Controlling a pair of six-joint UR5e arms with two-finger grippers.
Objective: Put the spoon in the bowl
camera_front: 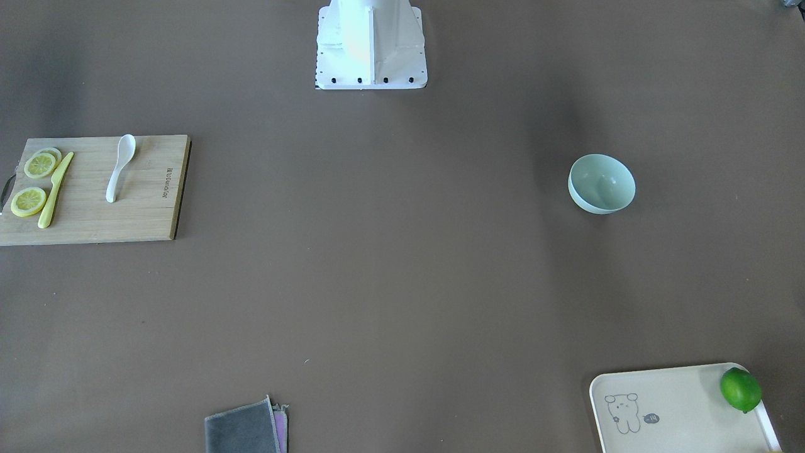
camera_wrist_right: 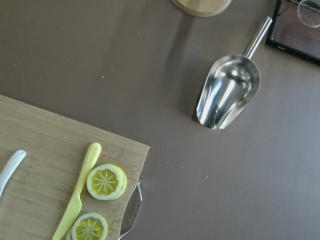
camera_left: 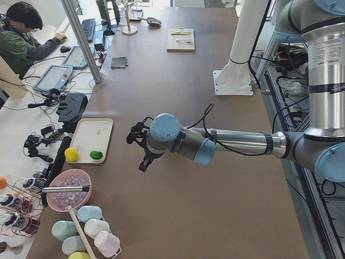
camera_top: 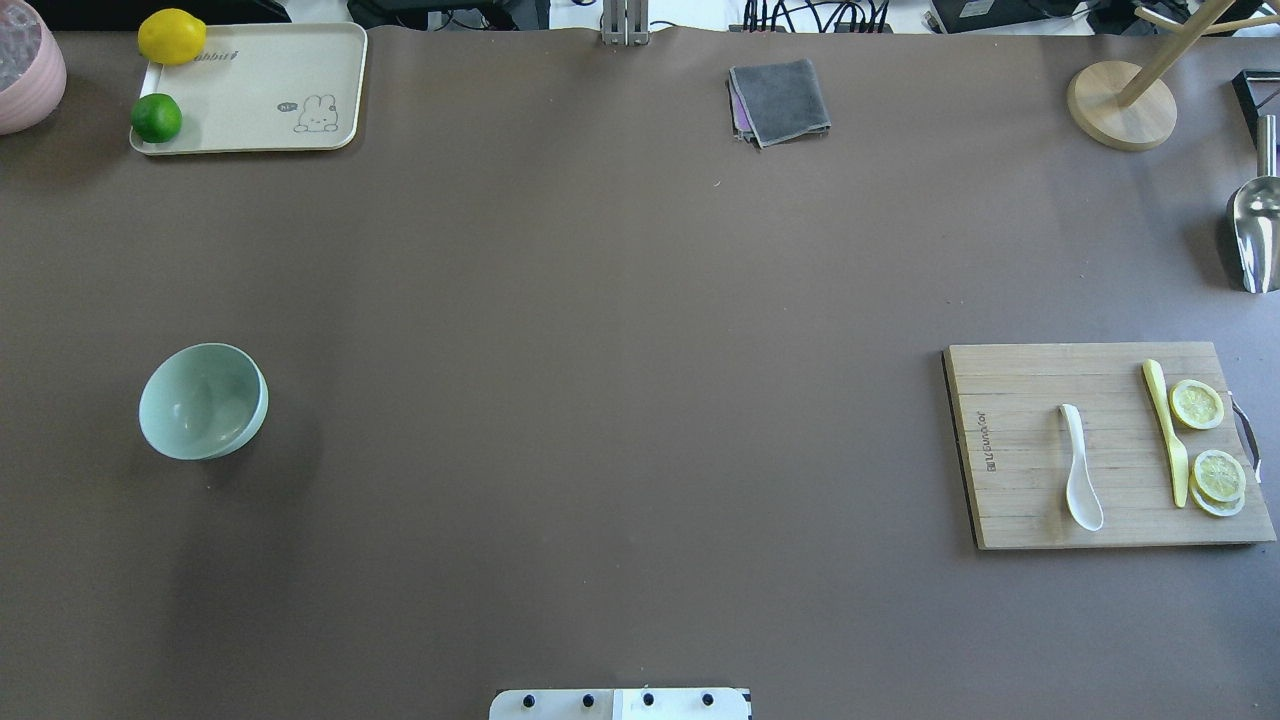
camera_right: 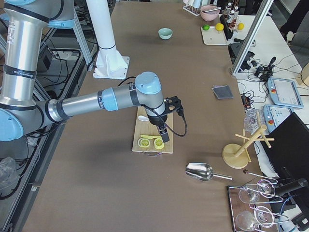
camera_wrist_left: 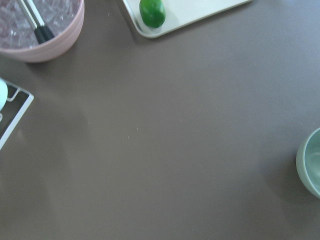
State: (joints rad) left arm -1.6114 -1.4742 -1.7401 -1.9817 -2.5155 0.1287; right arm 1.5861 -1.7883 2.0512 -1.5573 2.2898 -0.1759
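Note:
The white spoon [camera_top: 1078, 480] lies on a wooden cutting board [camera_top: 1020, 380] at the table's right; it also shows in the front view [camera_front: 119, 167]. Only its handle tip [camera_wrist_right: 10, 170] shows in the right wrist view. The mint-green bowl [camera_top: 203, 401] stands empty at the left, also in the front view [camera_front: 602, 184] and at the left wrist view's right edge [camera_wrist_left: 311, 165]. My right gripper [camera_right: 164, 130] hangs above the board near the lemon slices. My left gripper [camera_left: 141, 148] hangs above the table. I cannot tell whether either is open or shut.
A yellow knife [camera_top: 1166, 432] and lemon slices [camera_top: 1197, 404] lie on the board beside the spoon. A metal scoop [camera_top: 1257, 225] and wooden stand [camera_top: 1120, 105] are at far right. A tray [camera_top: 270, 80] with a lime [camera_top: 156, 118] and lemon, a pink bowl [camera_top: 25, 65] and a grey cloth [camera_top: 780, 100] line the far edge.

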